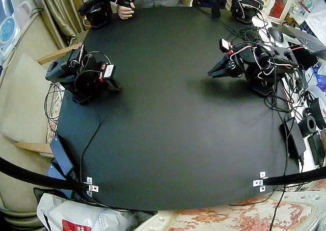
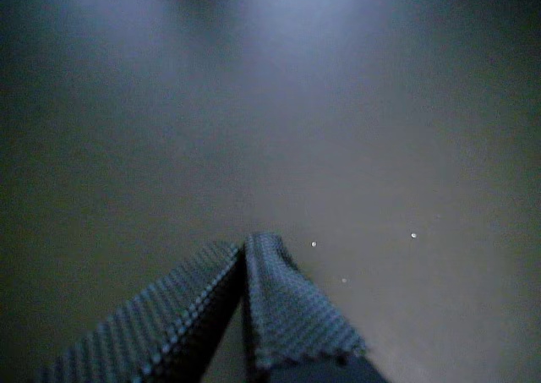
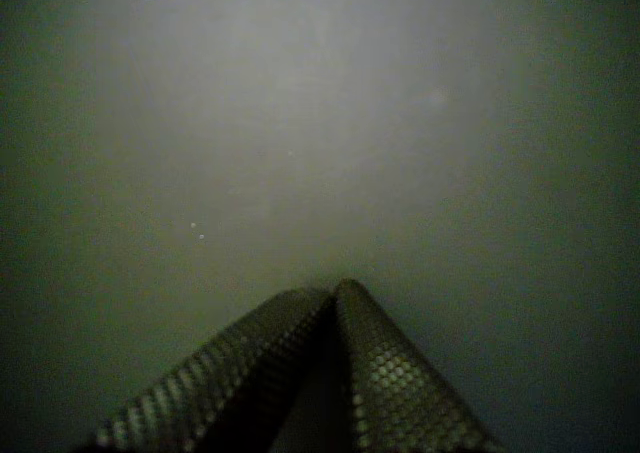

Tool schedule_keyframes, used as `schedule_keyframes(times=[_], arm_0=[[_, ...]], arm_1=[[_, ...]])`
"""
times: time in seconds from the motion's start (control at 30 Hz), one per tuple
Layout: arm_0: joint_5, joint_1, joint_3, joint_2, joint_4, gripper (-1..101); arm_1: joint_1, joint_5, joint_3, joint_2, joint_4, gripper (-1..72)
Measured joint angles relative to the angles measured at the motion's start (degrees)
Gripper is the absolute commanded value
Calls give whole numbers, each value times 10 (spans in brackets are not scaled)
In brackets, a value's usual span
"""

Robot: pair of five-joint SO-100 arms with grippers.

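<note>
Both arms folded low, grippers empty and closed.
We note left gripper and right gripper low over the table, each near its side edge, a wide stretch of table between. In a wrist view fingers touch at tips; in a wrist view fingers likewise, apparently.

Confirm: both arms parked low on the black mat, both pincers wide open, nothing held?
Not open. The left pincer and right pincer are shut, fingertips touching in each wrist view. The rest holds: both parked low on the black mat, nothing held.
</note>
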Motion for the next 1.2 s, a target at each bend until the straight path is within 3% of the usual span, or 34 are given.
schedule_keyframes(times=[0.2,0.3,1.2], arm_0=[[0,0,0,0,0,0],[0,0,0,0,0,0],[5,6,0,0,9,0]], arm_1=[[-1,0,0,1,0,-3],[-27,-35,0,1,0,-3],[-22,-46,0,0,7,-3]])
